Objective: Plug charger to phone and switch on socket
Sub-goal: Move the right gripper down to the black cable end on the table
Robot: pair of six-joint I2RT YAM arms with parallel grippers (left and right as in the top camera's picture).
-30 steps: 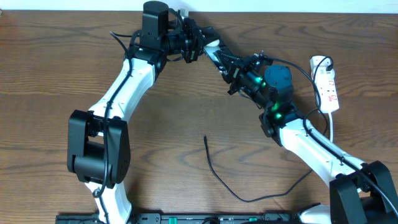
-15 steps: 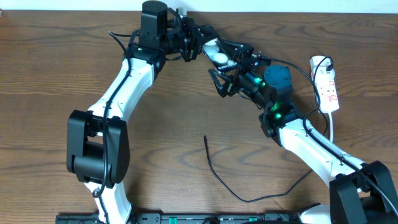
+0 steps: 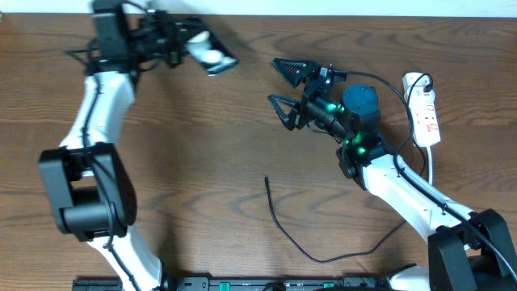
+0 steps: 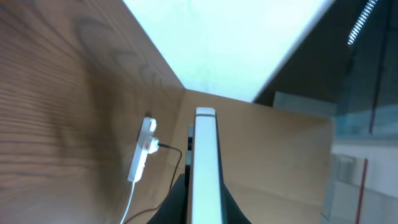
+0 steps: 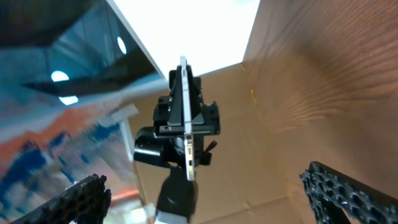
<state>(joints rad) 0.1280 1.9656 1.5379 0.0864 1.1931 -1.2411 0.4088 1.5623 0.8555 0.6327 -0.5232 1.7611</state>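
Your left gripper (image 3: 192, 47) is clamped shut on the flat black glossy-screened phone (image 3: 213, 58), lifted above the brown wooden table (image 3: 202, 162). Your right gripper (image 3: 283, 84) is spread wide and empty, well apart from it. The long thin black charger cable (image 3: 268, 192) lies loose on the table; the narrow white power-strip socket (image 3: 426, 109) sits far right.

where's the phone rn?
Overhead view, upper left, near the far edge of the table: the phone is clamped in the left gripper, well left of the open right gripper.
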